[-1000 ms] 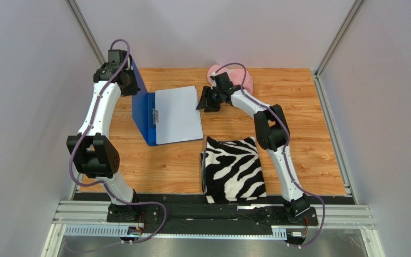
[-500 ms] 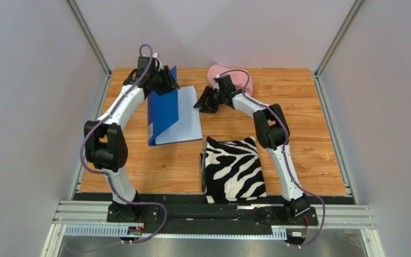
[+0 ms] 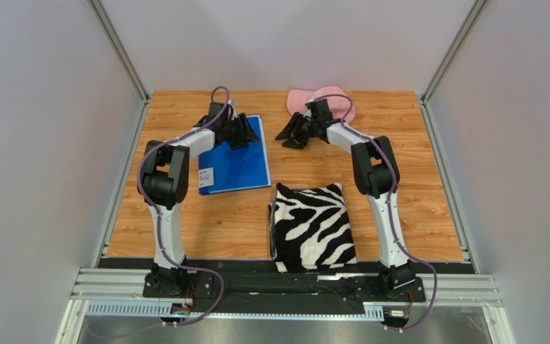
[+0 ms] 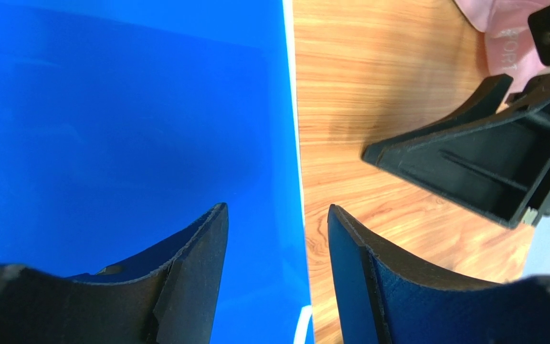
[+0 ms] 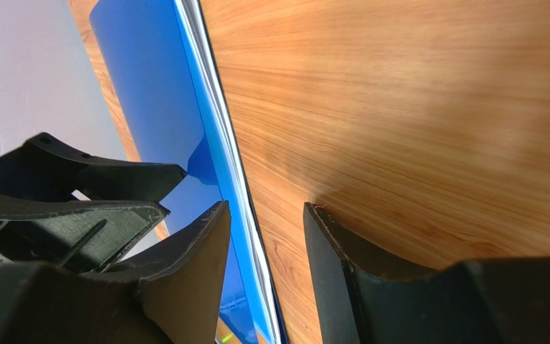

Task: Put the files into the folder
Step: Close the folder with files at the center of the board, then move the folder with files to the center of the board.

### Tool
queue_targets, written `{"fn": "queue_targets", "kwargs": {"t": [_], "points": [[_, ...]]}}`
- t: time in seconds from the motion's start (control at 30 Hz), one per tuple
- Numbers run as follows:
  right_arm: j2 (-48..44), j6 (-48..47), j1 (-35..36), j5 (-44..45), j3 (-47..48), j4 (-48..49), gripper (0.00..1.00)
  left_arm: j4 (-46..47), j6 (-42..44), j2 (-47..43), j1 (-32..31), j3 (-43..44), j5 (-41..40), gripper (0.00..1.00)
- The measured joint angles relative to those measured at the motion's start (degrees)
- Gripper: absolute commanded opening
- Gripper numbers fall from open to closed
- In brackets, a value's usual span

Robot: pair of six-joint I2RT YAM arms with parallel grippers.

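The royal-blue folder lies closed and flat on the wooden table, with a small white label on its cover. The files are inside it. Only their thin white edges show between the blue covers in the right wrist view. My left gripper is open and empty, low over the folder's far right corner; its fingers straddle the folder's right edge. My right gripper is open and empty just right of the folder, over bare wood. In the right wrist view the right gripper faces the left gripper.
A zebra-striped folded cloth lies in front of the folder, near the table's front edge. A pink object sits at the back behind the right gripper. Grey walls and metal rails bound the table on three sides.
The left gripper swung the folder's raised cover over to the right and down, so the folder now lies closed over the white sheets. The right gripper drew back slightly to the right.
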Motion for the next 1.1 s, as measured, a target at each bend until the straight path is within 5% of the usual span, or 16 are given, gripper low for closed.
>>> {"fn": "queue_targets", "kwargs": {"t": [0.23, 0.53, 0.73, 0.83, 0.9, 1.1], "points": [[-0.15, 0.26, 4.44, 3.04, -0.33, 1.05, 0.48, -8.04, 2.14, -5.40, 1.51, 0.31, -2.64, 0.65], [-0.66, 3.06, 11.39, 8.22, -1.05, 3.02, 0.46, -19.17, 5.86, -30.67, 4.79, 0.85, -1.68, 0.66], [1.53, 4.68, 14.49, 10.51, 2.89, 2.58, 0.47, -24.13, 8.46, -48.83, 4.63, -7.13, -0.02, 0.66], [1.57, 4.39, 15.04, 11.43, 3.15, 2.16, 0.50, -27.12, 9.11, -53.57, 4.72, -11.06, -1.03, 0.49], [1.33, 3.50, 15.13, 11.39, 3.13, 1.95, 0.52, -28.37, 9.27, -53.51, 5.09, -11.67, -1.73, 0.25], [-1.88, -4.24, 13.97, 11.69, 3.15, -6.82, 0.58, -23.98, 7.69, -40.87, 6.97, -11.45, -4.11, 0.10]]}}
